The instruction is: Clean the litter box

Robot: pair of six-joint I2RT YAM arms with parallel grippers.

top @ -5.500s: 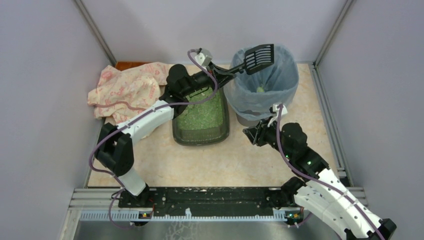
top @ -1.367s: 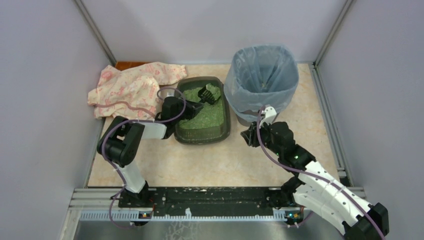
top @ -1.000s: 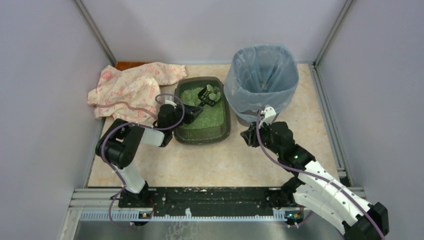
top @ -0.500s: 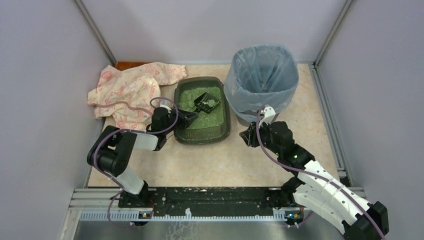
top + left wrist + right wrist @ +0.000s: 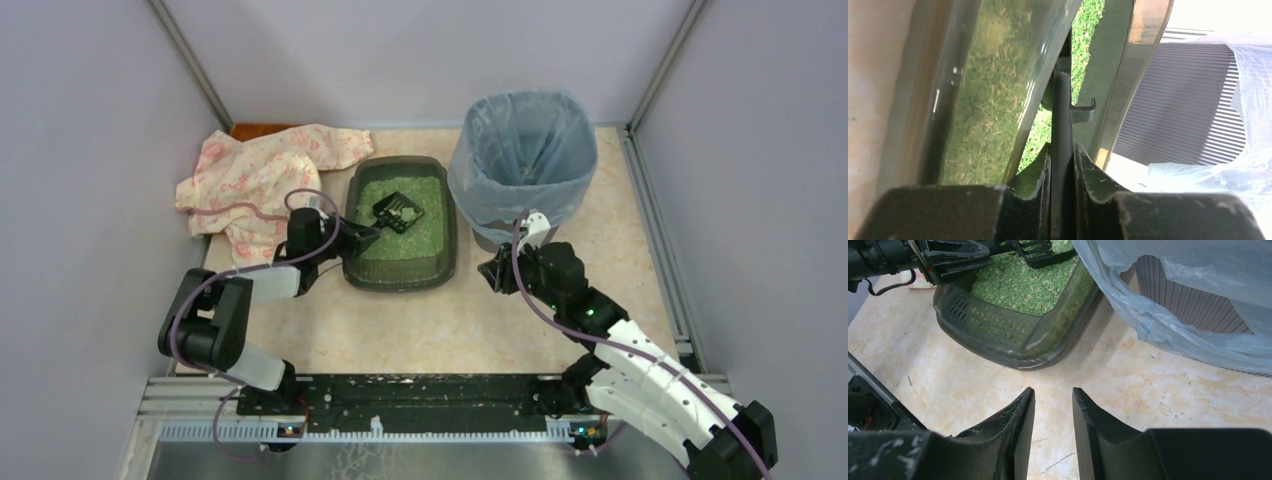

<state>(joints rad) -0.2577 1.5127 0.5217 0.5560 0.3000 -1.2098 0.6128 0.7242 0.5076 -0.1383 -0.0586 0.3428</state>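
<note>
The litter box (image 5: pixel 400 281) is a dark grey-green tray of green litter at the table's middle; it also shows in the right wrist view (image 5: pixel 998 335). My left gripper (image 5: pixel 352 238) sits at the tray's left rim, shut on the handle of the black slotted scoop (image 5: pixel 398 211). The scoop's head lies low over the litter. In the left wrist view the gripper (image 5: pixel 1062 150) clamps the thin black handle (image 5: pixel 1062 110), with the tray's glossy wall (image 5: pixel 923 100) to the left. My right gripper (image 5: pixel 490 272) is open and empty over bare table right of the tray (image 5: pixel 1053 392).
A bin lined with a blue-grey bag (image 5: pixel 525 165) stands right of the tray and touches its far right corner; the bag shows in the right wrist view (image 5: pixel 1168 300). A pink patterned cloth (image 5: pixel 260 175) lies at the back left. Walls close in on both sides.
The left arm has drawn back toward the near left. The scoop came from above the bin into the tray, then slid from the far end to the middle and flattened. The right arm lowered a little.
</note>
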